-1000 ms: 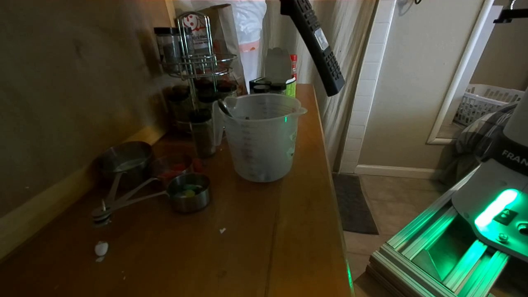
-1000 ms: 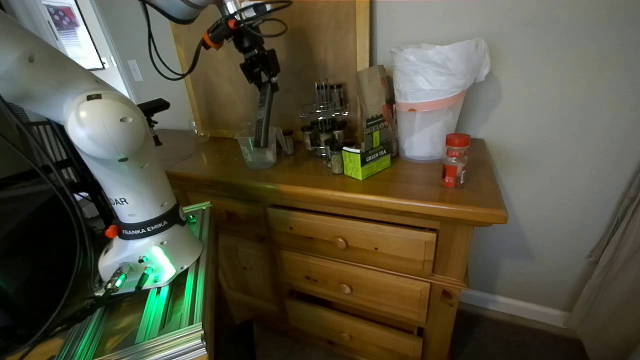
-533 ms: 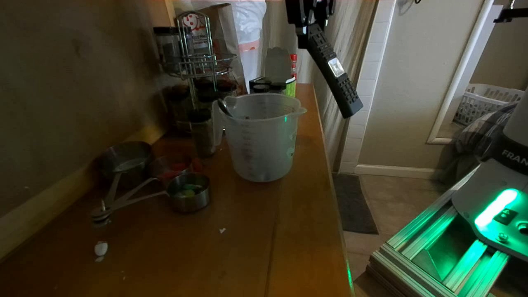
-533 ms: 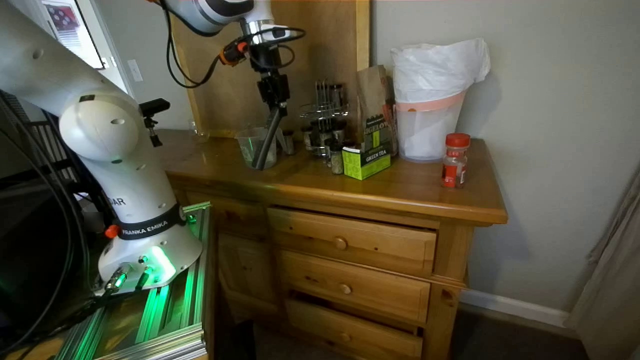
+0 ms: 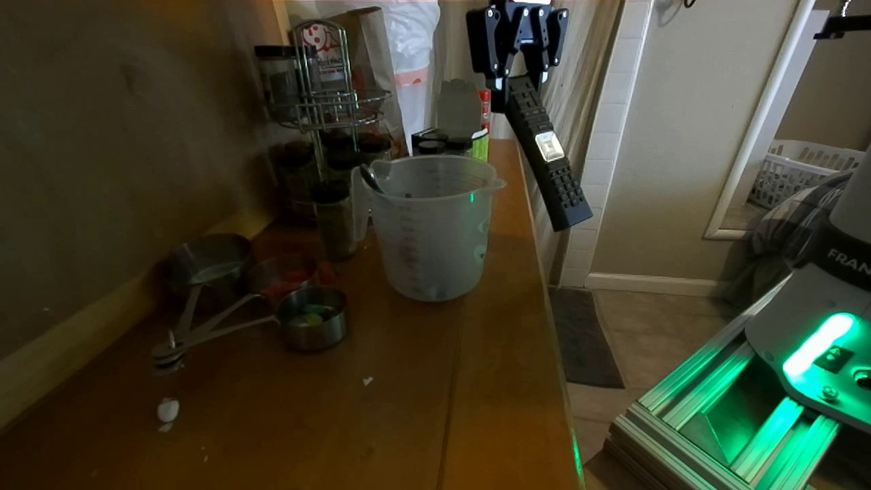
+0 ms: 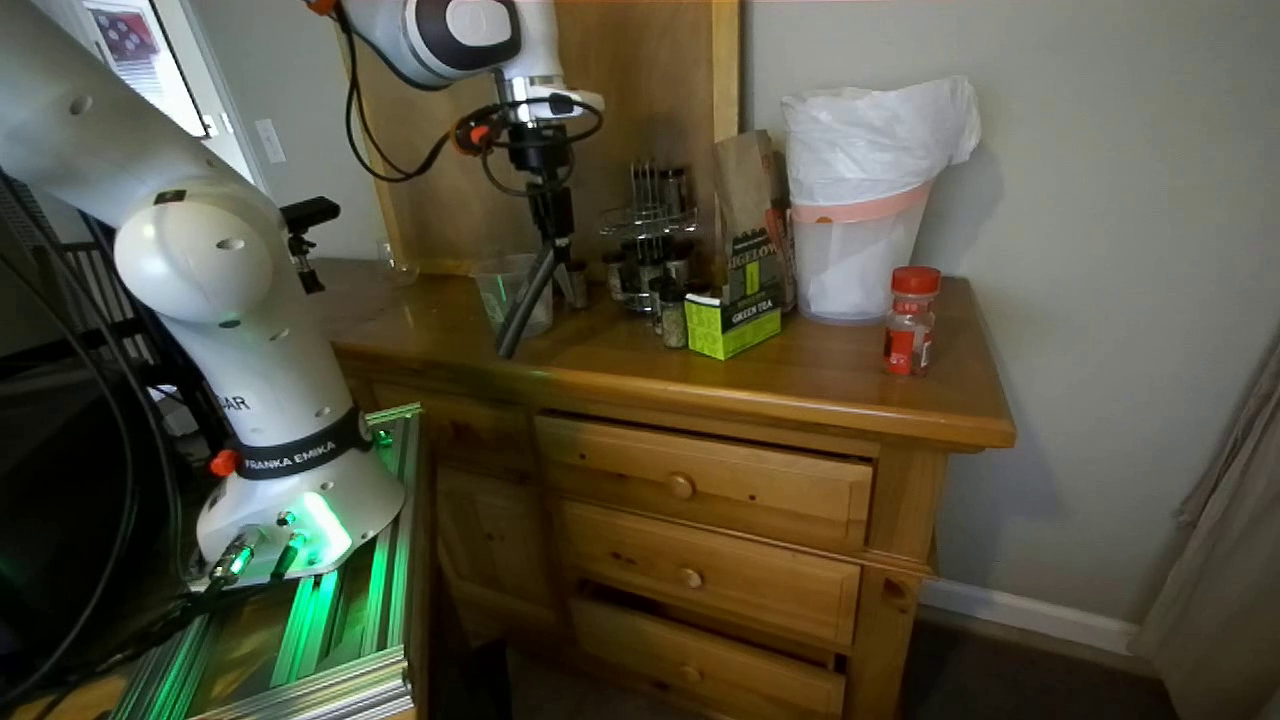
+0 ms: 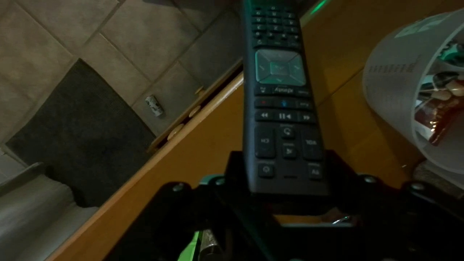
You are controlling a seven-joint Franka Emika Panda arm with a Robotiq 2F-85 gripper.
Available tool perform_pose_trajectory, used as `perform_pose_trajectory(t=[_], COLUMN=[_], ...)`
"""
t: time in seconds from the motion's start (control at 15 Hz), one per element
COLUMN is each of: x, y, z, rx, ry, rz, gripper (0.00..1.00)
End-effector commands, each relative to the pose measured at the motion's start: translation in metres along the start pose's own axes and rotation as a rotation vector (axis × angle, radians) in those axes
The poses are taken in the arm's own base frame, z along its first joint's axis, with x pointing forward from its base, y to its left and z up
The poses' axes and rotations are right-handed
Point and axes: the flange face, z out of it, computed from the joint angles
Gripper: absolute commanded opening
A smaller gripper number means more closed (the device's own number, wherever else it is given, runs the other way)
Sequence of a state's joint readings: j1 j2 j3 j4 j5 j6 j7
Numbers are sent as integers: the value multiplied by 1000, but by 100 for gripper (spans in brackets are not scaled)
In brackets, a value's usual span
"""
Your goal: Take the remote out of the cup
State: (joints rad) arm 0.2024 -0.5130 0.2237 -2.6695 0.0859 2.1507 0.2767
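The remote [image 5: 550, 153] is a long black bar with a pale square pad. It also shows in an exterior view [image 6: 525, 305] and in the wrist view [image 7: 281, 94]. My gripper [image 5: 522, 88] is shut on one end of it, a finger on each long side, as the wrist view [image 7: 284, 170] shows. The remote hangs tilted, outside the cup, near the dresser's front edge. The translucent cup [image 5: 435, 238] stands upright on the dresser, beside the remote in the wrist view [image 7: 391, 76]. Several small items and a dark handle [image 5: 371, 178] are in the cup.
Metal measuring cups [image 5: 313, 320] lie near the wall. A wire spice rack with jars [image 6: 648, 225], a green tea box [image 6: 735, 325], a bagged bin [image 6: 860, 210] and a red-lidded bottle [image 6: 910, 320] stand along the wooden dresser [image 6: 820, 390].
My gripper has moved lower with the remote in it, coming into view in an exterior view. The remote's lower end now hangs further down and towards the dresser's front edge. The cup has not moved.
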Motion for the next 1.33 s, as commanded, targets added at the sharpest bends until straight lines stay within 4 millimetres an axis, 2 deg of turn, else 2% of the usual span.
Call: perform_pose_trajectory(t=[0.0,0.13,0.47,0.6,0.67,0.87,0.93,1.07,1.27], x=[8,10,3,2,6,5,8,10,12], y=[3,17,82,94,88,97,98,112,144], z=[-1,1,23,27,28,32,32,36,44], rx=[24,46,74,122,71,96,103,135,170], ry=[11,4,-62,-71,-79,-90,-90,-128,-182], rz=[116,226,475,564,477,528,563,632,774], gripper=[32,32,32,32,57,57,32,32,32])
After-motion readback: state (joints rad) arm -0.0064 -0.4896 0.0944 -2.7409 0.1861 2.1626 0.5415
